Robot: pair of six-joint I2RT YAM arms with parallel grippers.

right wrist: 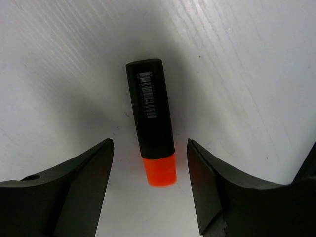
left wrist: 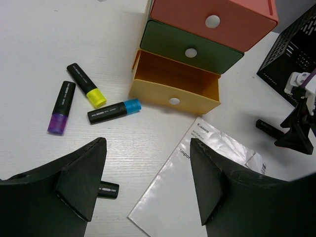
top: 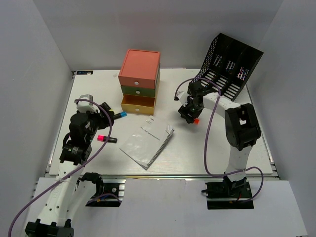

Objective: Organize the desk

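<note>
Top external shows the table lying white across the middle of the frame, with its metal rail along the near edge by my two bases, and everything else rests on it. My left tool hangs over the left part of the table, fingers spread wide and nothing between them. Through that gap I see bare tabletop and a corner of the bagged booklet, which lies flat near the table's middle. Beyond my fingers three markers lie close together: a blue highlighter, a yellow highlighter and a purple highlighter. A pink highlighter lies apart from them, nearer my base. The drawer box stands toward the back, with its yellow bottom drawer pulled out. My right tool is low over the right half of the table, in front of the black mesh rack. Its fingers are spread to either side of an orange highlighter that lies flat, with a gap showing on both sides, so I am not pinching it
</note>
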